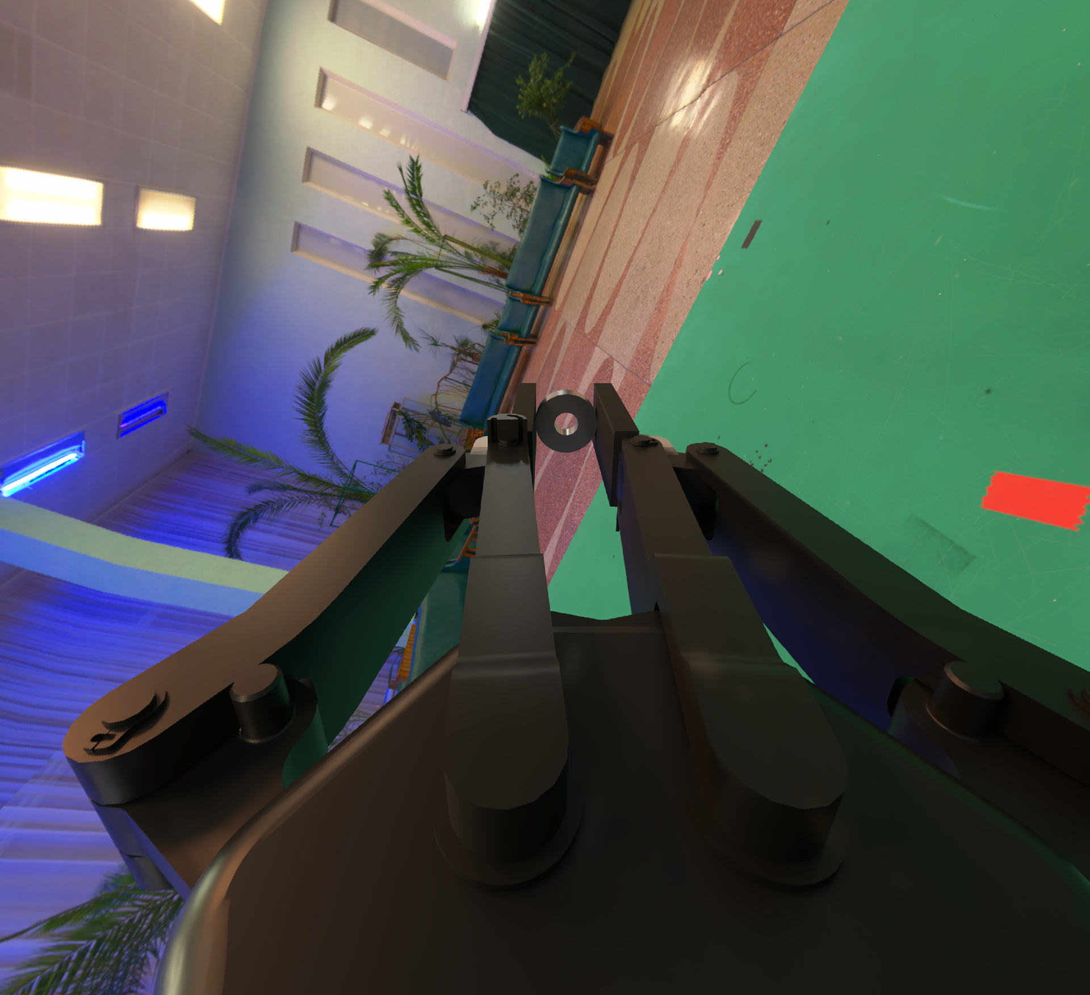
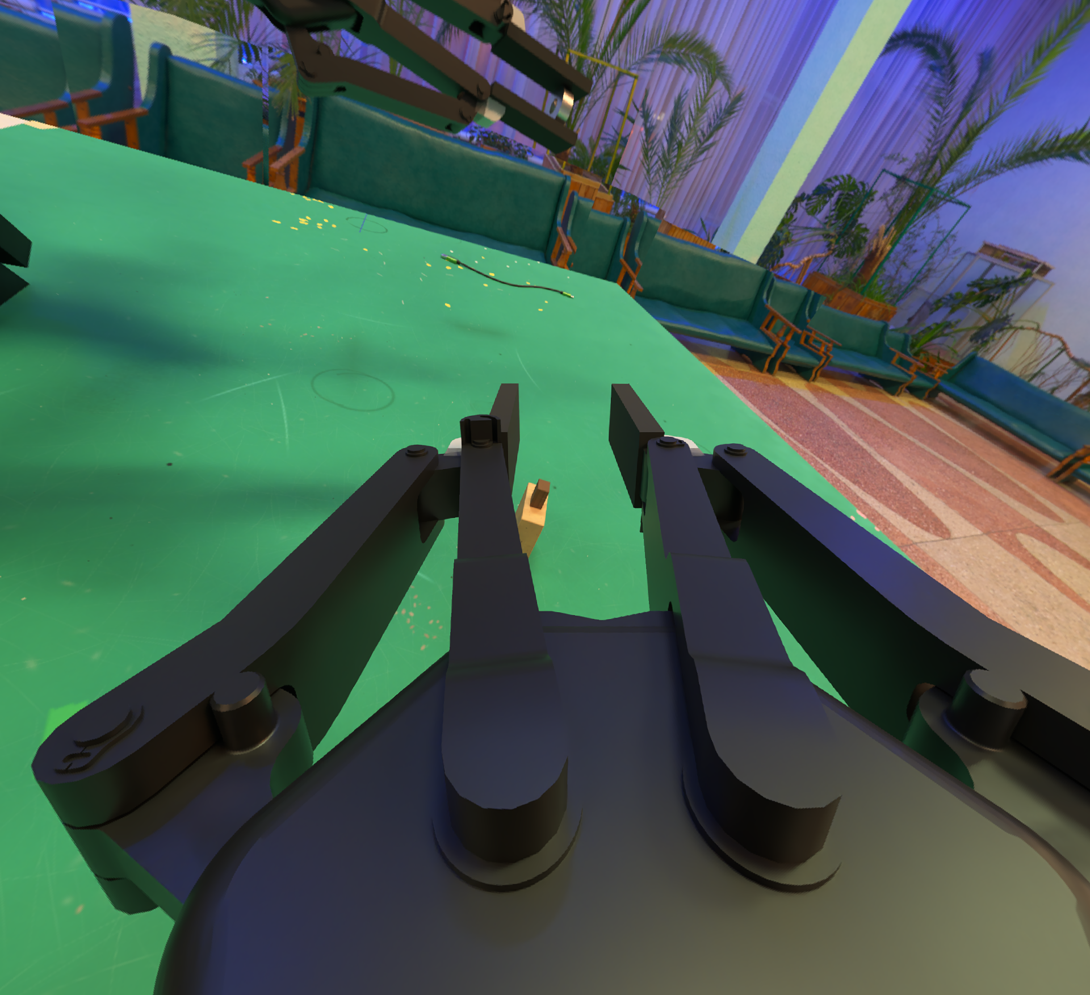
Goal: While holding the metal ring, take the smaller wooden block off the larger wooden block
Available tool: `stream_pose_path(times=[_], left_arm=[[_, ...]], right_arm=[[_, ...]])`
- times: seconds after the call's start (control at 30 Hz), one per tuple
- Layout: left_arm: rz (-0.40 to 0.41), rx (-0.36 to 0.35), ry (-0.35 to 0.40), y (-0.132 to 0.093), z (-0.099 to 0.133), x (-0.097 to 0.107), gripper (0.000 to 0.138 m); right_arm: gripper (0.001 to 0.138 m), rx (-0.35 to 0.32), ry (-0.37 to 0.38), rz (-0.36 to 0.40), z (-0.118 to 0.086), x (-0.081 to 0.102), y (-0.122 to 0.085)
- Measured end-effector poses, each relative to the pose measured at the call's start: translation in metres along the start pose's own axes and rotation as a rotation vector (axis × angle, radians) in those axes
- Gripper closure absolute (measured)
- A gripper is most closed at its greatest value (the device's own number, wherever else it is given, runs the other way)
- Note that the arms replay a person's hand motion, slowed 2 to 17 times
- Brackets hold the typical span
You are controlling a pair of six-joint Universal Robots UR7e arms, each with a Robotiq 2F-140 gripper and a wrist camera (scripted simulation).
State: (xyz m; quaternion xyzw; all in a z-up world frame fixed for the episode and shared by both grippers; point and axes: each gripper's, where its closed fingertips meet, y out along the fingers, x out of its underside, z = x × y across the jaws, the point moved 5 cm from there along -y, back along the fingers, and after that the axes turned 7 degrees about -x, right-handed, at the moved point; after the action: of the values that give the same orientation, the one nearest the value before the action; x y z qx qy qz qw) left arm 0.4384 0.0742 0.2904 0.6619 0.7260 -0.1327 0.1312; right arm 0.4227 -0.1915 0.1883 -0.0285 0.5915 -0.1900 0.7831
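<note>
My left gripper (image 1: 565, 406) is shut on the metal ring (image 1: 566, 421), a flat grey washer held upright between the pads, well above the green table. The left gripper with the ring (image 2: 565, 104) also shows in the right wrist view (image 2: 569, 105), high at the upper left. The larger wooden block (image 2: 531, 521), pale, stands on the green table (image 2: 177, 435). The smaller wooden block (image 2: 539, 493), dark brown, sits on top of it. My right gripper (image 2: 563, 406) is open above and short of the blocks; its left finger hides part of the larger block.
A thin black cable (image 2: 507, 277) lies near the table's far edge, among yellow specks. A red patch (image 1: 1035, 499) marks the table in the left wrist view. The table edge (image 2: 767, 418) drops off to the tiled floor at right. Teal benches and palms stand beyond.
</note>
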Motion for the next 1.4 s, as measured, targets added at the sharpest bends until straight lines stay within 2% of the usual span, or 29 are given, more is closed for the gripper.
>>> stream_pose_path(times=[0.33,0.57,0.77,1.17,1.4], left_arm=[[-0.008,0.001,0.003,0.001,0.0,0.002,0.113],[-0.007,0.004,0.002,0.001,0.001,0.003,0.113],[-0.004,0.008,0.0,0.001,0.001,0.003,0.113],[0.004,0.006,-0.003,0.0,0.0,0.004,0.113],[0.014,0.001,-0.005,-0.001,-0.002,0.003,0.113]], right_arm=[[0.096,0.008,0.052,-0.05,-0.002,0.026,0.019],[0.096,0.045,0.053,-0.072,0.003,0.037,0.029],[0.096,0.107,0.003,-0.096,0.011,0.043,0.033],[0.096,0.24,-0.173,-0.143,0.035,0.043,0.035],[0.096,0.274,-0.22,-0.176,0.051,0.042,0.036]])
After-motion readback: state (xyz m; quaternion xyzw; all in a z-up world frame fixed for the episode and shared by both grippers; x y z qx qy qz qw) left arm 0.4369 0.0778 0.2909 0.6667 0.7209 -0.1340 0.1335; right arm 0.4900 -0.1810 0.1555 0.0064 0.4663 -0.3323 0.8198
